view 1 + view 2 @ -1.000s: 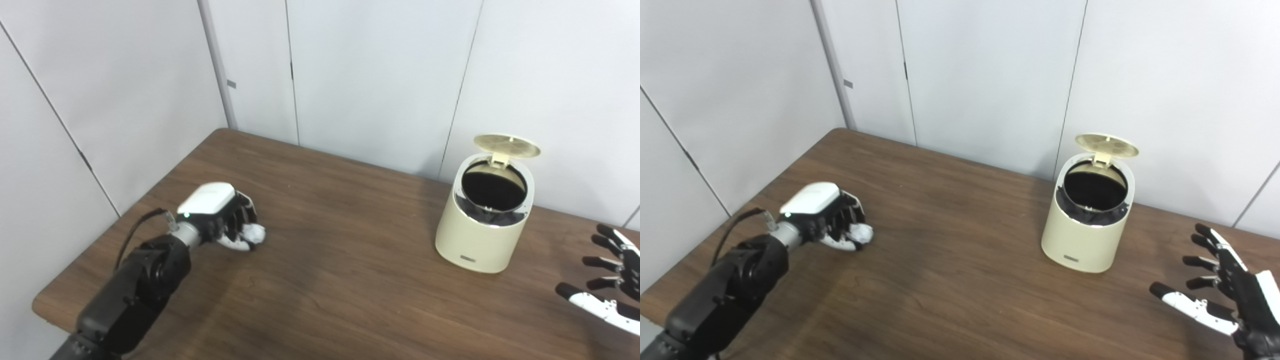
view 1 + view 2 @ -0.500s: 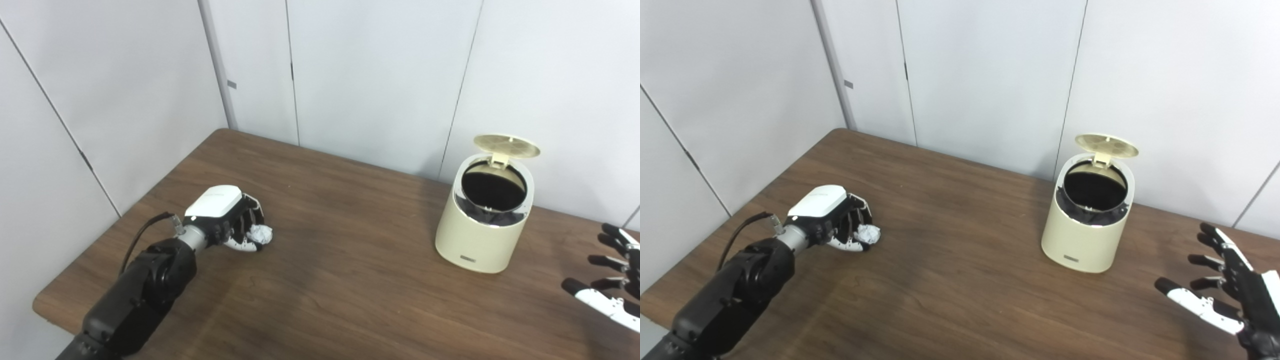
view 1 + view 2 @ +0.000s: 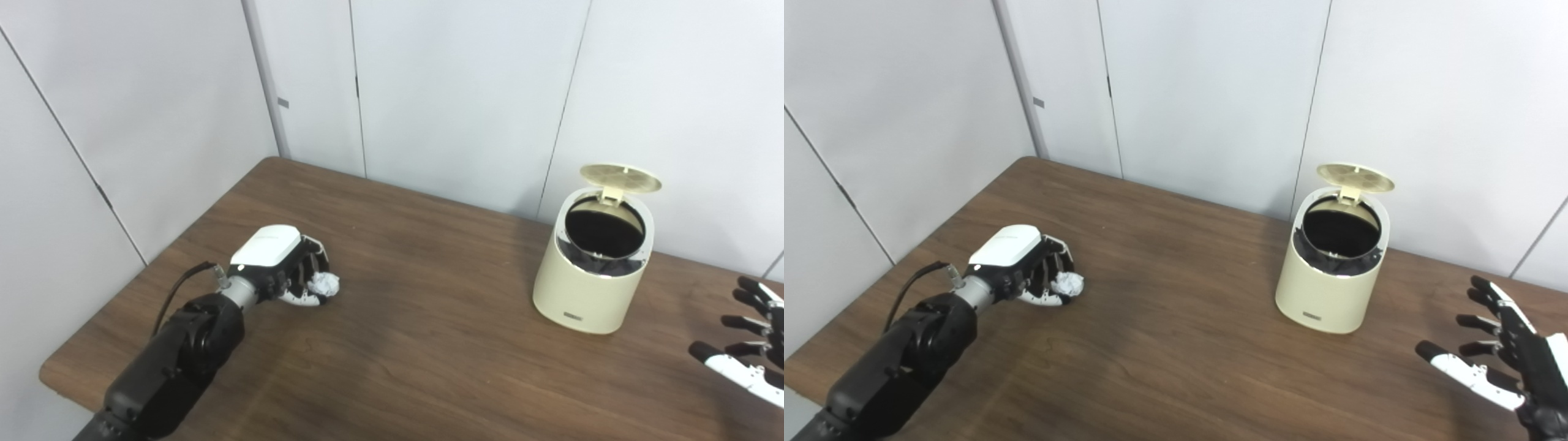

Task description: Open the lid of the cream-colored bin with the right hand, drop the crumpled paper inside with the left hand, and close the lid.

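Left hand (image 3: 288, 269), fingers curled around the crumpled paper (image 3: 323, 285), low over the table (image 3: 429, 343); open-lidded cream bin (image 3: 591, 269) stands well apart toward its right. Right hand (image 3: 1500, 361) splayed, empty.

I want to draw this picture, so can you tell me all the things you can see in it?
table: one, dark brown wood, fills the lower part of the picture.
bin: one, cream-coloured, standing toward the far right of the table.
lid: one, cream, flipped up at the back of the bin, so the dark inside shows.
crumpled paper: one, white, low over the left side of the table, held in the left robot hand.
wall panels: white, behind the table.
left robot hand: one, white and black, fingers closed round the paper.
right robot hand: one, black and white, fingers spread, holding nothing, right of the bin.
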You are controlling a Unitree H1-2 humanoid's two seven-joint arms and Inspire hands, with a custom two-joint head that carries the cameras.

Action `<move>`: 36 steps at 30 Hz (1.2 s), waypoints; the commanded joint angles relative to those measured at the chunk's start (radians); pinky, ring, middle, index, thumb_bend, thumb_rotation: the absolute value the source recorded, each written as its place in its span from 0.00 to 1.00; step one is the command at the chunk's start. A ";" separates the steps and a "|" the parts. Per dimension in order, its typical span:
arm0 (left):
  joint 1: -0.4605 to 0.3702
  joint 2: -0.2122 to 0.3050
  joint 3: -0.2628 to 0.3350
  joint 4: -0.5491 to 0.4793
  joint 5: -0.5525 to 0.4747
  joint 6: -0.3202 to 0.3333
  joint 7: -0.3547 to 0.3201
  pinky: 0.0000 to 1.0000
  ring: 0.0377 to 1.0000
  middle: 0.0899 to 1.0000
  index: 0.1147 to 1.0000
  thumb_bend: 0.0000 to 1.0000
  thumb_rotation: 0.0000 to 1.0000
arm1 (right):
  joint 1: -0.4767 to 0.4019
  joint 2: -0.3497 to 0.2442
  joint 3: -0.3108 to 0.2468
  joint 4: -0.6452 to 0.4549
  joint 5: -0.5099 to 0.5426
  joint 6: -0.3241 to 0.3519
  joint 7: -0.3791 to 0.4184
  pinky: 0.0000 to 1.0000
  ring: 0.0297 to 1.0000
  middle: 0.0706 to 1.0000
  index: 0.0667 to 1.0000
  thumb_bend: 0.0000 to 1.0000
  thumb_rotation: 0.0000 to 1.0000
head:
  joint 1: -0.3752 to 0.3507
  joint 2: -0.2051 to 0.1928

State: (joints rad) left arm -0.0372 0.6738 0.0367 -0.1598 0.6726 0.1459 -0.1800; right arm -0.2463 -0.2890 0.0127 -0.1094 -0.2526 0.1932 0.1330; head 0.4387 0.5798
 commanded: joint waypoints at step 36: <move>-0.375 -0.132 -0.028 -0.238 0.026 0.080 -0.136 0.26 0.32 0.39 0.48 0.49 0.00 | -0.053 0.028 0.037 0.046 -0.033 -0.107 -0.045 0.68 0.81 0.89 0.89 0.66 0.29 | -0.273 -0.033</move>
State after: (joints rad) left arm -0.3589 0.5375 0.0037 -0.3890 0.6970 0.2393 -0.3488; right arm -0.2627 -0.2571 0.0493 -0.0528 -0.2837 0.1452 0.1111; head 0.1643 0.5461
